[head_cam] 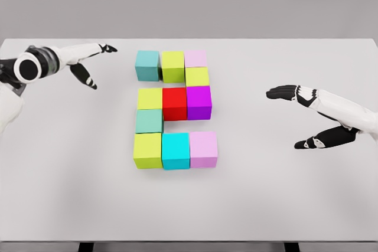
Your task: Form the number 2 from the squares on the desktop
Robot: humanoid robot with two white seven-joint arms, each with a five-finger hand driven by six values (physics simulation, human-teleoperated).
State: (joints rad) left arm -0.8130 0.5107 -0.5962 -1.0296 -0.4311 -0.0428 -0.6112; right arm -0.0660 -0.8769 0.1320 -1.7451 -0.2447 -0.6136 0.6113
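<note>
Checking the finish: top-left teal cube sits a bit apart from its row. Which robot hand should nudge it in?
Left. The left robot hand is open beside the teal cube, on its outer side. The right robot hand is across the blocks, so it could not push inward.

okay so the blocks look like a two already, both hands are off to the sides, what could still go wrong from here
1. The right hand hangs open beside the purple block and pink block; sweeping inward could knock that edge of the 2 askew.
2. The left hand is open near the teal block; pulling the arm back carelessly might clip the top row.
3. The blocks sit packed together, so nudging one, such as the red block, would likely shift its neighbours.
</note>
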